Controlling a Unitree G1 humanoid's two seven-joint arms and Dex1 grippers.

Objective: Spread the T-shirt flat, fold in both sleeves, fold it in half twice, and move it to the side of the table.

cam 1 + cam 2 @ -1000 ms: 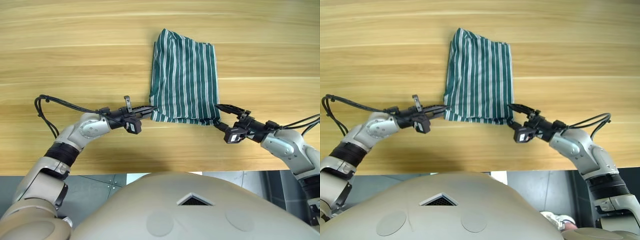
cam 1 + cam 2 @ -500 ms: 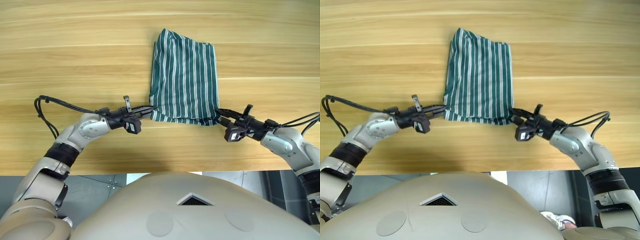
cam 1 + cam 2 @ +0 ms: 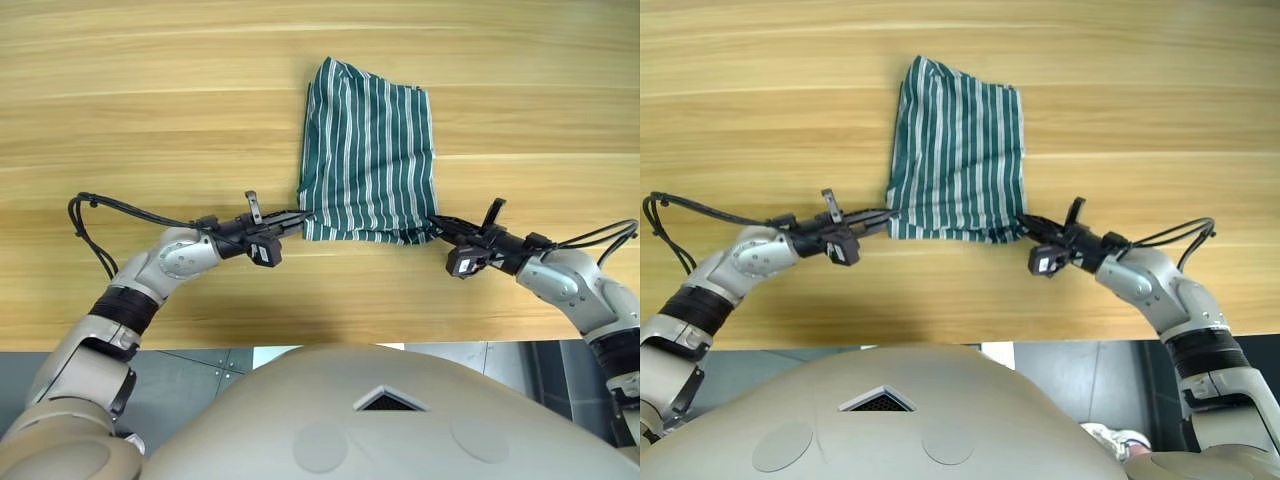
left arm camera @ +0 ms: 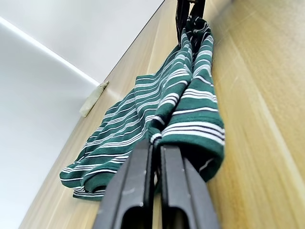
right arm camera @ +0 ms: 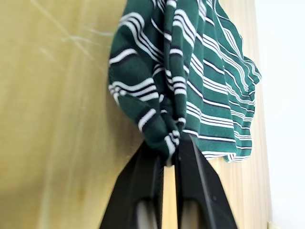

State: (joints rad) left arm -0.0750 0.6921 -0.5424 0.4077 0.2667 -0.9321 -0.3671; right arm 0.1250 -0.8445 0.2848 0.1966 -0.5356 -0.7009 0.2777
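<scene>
- T-shirt (image 3: 368, 155), dark green with thin white stripes, folded into a tall rectangle on the wooden table (image 3: 150, 120), ahead of and between the two arms.
- Far end lying flat on the wood, with one far corner slightly rumpled.
- Sleeves tucked away inside the folds, out of sight.
- Left gripper (image 3: 300, 218) at the near left corner of the shirt, jaws nearly closed and pinching a bunched fold of cloth.
- Seen close from the left wrist, the striped fabric draped over the fingertips (image 4: 143, 157), hiding their very ends.
- Right gripper (image 3: 438, 222) at the near right corner, jaws just as narrow and clamped on a twisted wad of fabric.
- Near hem stretched between the two pinches, wrinkled at both corners.
- Hard to tell whether that hem rests on the table or hangs just above it.
- Number of layers caught in each pinch impossible to make out.
- Underside of the shirt hidden throughout.
</scene>
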